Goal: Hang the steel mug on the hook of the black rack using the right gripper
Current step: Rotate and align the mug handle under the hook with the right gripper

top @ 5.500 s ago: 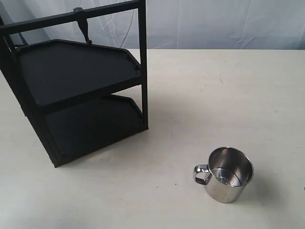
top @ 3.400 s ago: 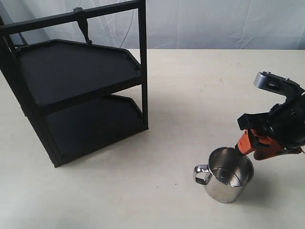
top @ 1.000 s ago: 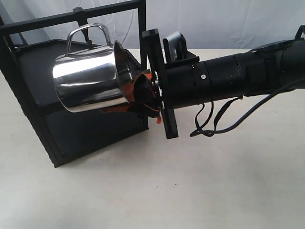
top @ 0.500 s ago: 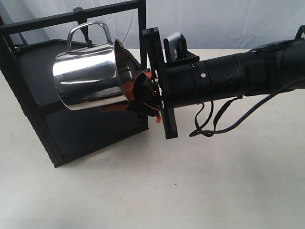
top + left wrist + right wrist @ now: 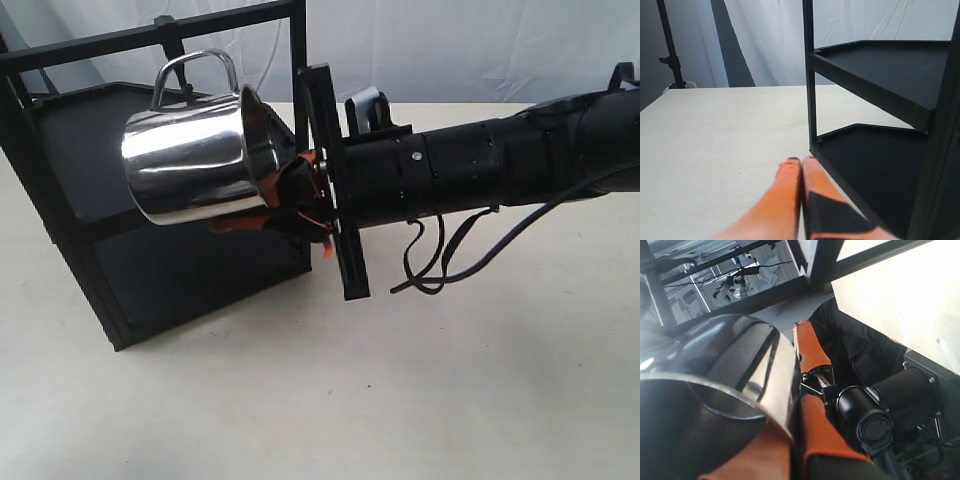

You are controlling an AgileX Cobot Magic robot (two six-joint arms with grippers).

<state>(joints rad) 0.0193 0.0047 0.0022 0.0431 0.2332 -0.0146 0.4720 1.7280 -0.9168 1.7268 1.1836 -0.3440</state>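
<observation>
A lab or studio test bench: a plain cream tabletop (image 5: 450, 400) backed by draped white cloth sheeting (image 5: 450, 50), with a black tripod stand (image 5: 670, 50) beside it.

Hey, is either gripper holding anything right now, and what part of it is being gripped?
The right gripper holds the steel mug by its rim wall, opposite the handle. The left gripper is shut on nothing.

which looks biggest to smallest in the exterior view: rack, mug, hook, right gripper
1. rack
2. mug, though it is held nearer the camera, so it looks larger than it is
3. right gripper, judged by its orange fingers alone
4. hook
</observation>
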